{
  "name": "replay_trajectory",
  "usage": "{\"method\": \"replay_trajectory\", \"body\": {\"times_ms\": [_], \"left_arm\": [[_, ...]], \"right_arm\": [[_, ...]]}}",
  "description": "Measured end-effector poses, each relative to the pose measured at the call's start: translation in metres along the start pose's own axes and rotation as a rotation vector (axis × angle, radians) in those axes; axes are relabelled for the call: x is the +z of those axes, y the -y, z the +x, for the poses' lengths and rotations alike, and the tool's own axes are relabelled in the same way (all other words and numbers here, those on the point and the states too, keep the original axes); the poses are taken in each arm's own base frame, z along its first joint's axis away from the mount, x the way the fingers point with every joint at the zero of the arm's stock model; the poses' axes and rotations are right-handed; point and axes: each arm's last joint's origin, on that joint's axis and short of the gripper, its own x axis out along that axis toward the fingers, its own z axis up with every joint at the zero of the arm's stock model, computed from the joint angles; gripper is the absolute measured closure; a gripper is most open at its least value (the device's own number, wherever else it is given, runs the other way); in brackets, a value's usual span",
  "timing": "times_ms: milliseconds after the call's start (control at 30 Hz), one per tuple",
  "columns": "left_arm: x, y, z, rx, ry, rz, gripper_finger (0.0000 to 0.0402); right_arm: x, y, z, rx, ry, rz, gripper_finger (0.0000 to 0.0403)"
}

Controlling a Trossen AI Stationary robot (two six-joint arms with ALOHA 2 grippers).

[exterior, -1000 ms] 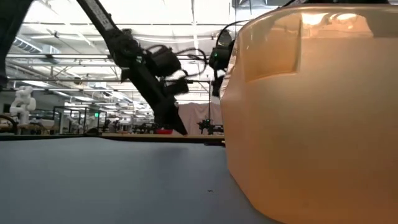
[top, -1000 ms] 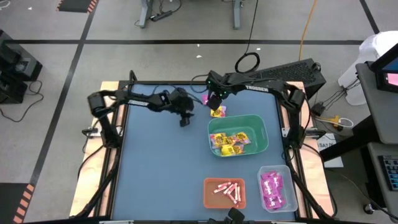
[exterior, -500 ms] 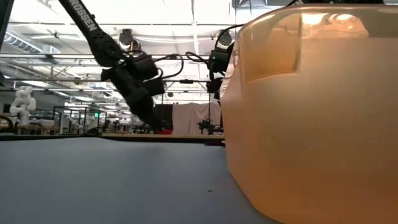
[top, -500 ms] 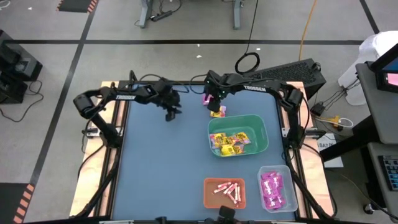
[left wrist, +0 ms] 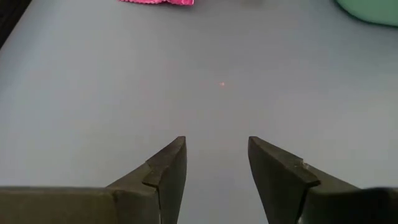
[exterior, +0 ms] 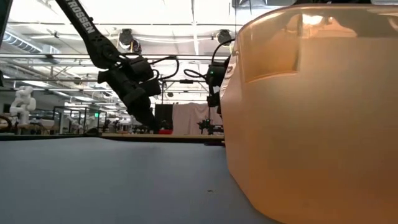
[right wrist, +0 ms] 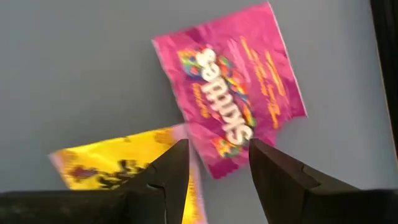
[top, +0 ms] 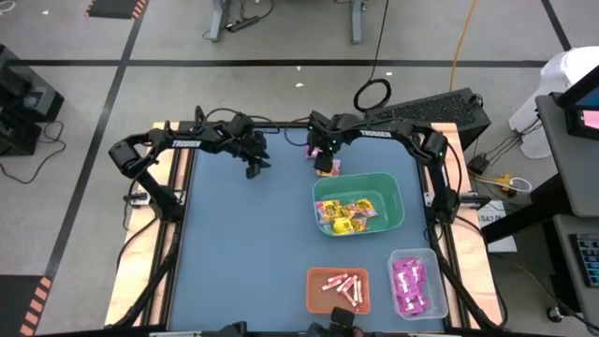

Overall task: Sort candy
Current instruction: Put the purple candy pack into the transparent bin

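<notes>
In the high view we see that our left gripper (top: pixel 254 171) has drawn back from the middle of the blue tabletop (top: pixel 243 253) toward the upper left, its jaws parted and empty. Our right gripper (top: pixel 325 159), jaws spread and holding nothing, hovers at upper centre over the magenta square packet (right wrist: pixel 233 93) and the yellow square packet (right wrist: pixel 118 163), both loose above the green plastic bin (top: pixel 393 206). We judge these two are the last to sort.
</notes>
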Motion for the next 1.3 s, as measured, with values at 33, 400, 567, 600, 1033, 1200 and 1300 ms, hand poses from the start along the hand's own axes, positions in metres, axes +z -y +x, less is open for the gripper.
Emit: {"method": "replay_trajectory", "body": {"times_ms": [33,400,567,600,1033,1200,1300], "left_arm": [[0.0,0.0,0.0,0.0,0.002,0.002,0.0226],[0.005,0.006,0.004,-0.01,0.019,0.04,0.0226],[0.006,0.01,0.006,-0.019,0.018,0.062,0.0226],[0.007,0.01,0.006,-0.019,0.02,0.064,0.0226],[0.008,0.009,0.006,-0.013,0.032,0.07,0.0226],[0.009,0.011,0.006,-0.014,0.036,0.077,0.0226],[0.011,0.013,0.008,-0.018,0.041,0.087,0.0226]], "right_arm": [[-0.001,0.002,0.0,-0.002,-0.003,0.005,0.0245],[-0.005,0.006,0.011,-0.042,-0.049,-0.012,0.0328],[-0.005,0.006,0.011,-0.041,-0.05,0.016,0.0388],[-0.005,0.006,0.011,-0.04,-0.052,0.016,0.0395],[-0.006,-0.019,-0.001,-0.056,-0.113,0.052,0.0402],[0.0,-0.009,-0.011,-0.198,-0.076,0.168,0.0402],[0.004,-0.004,-0.014,-0.213,-0.047,0.183,0.0402]]}}
